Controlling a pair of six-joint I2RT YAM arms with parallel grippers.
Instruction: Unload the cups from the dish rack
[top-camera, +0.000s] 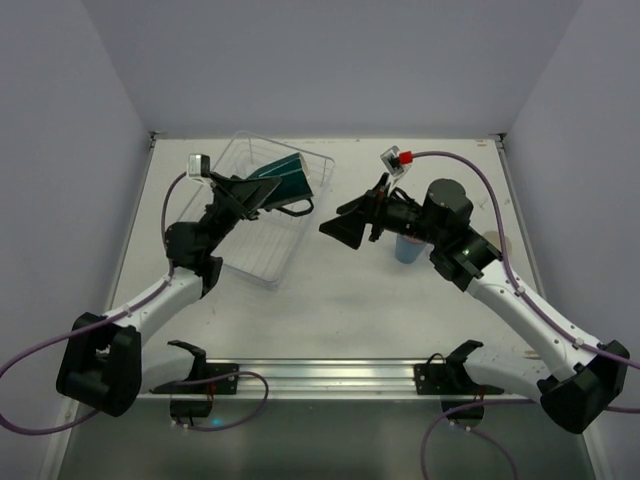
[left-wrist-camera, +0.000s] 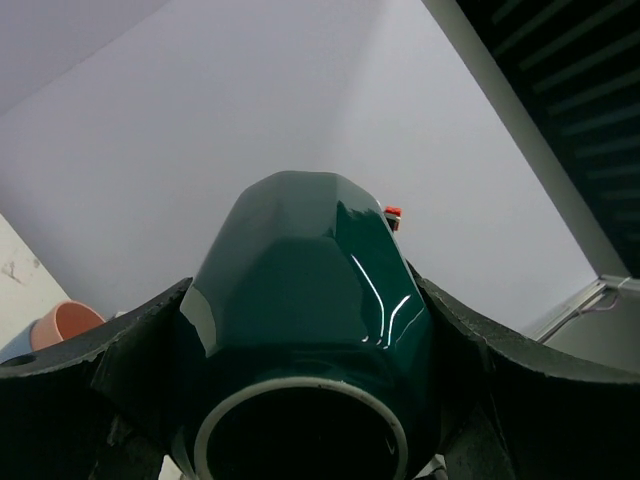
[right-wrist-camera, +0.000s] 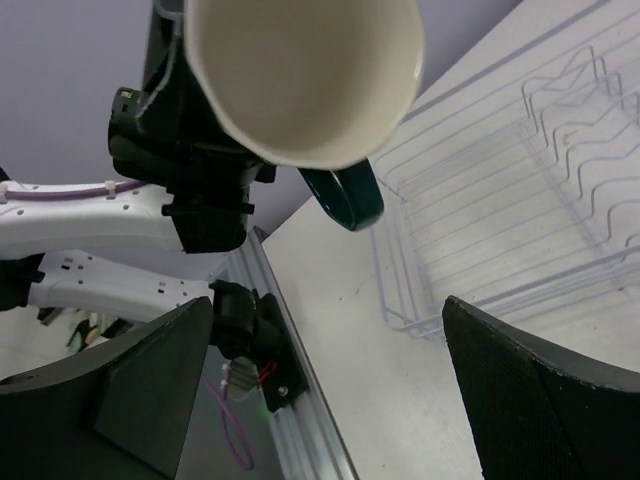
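Note:
My left gripper (top-camera: 262, 190) is shut on the dark teal mug (top-camera: 283, 178) and holds it lifted and tilted over the far end of the see-through dish rack (top-camera: 262, 255). In the left wrist view the mug (left-wrist-camera: 300, 290) fills the space between my fingers, its base toward the camera. My right gripper (top-camera: 340, 226) is open and empty, pointing left toward the mug. In the right wrist view the mug's cream inside (right-wrist-camera: 300, 70) and teal handle (right-wrist-camera: 345, 195) hang above the rack (right-wrist-camera: 500, 230). A light-blue tumbler (top-camera: 407, 248) stands under my right arm.
A salmon-pink tumbler (left-wrist-camera: 62, 328) shows at the left edge of the left wrist view, and a pale cup rim (top-camera: 491, 241) peeks out behind my right arm. Grey walls close the table on three sides. An aluminium rail (top-camera: 320, 375) runs along the near edge.

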